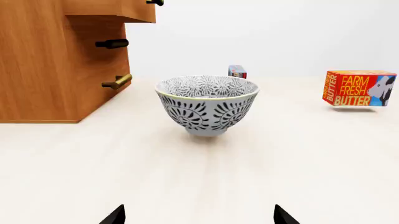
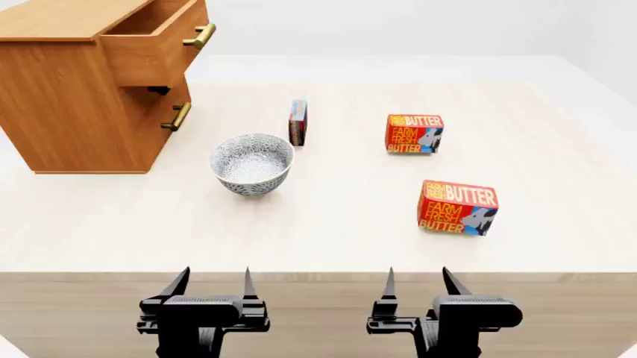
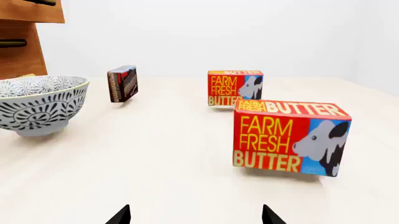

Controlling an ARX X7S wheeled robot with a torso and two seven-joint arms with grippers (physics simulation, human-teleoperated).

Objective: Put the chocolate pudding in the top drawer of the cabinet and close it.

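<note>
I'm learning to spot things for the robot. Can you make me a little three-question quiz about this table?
1. True or false: the top drawer is open.
2. How many butter boxes are on the table?
3. What stands just behind the bowl? A) the pudding B) a cup C) a spoon

Key:
1. True; it sticks out of the cabinet.
2. Two: the far butter and the near butter.
3. A. Both hands, left and right, are open and empty.
</note>
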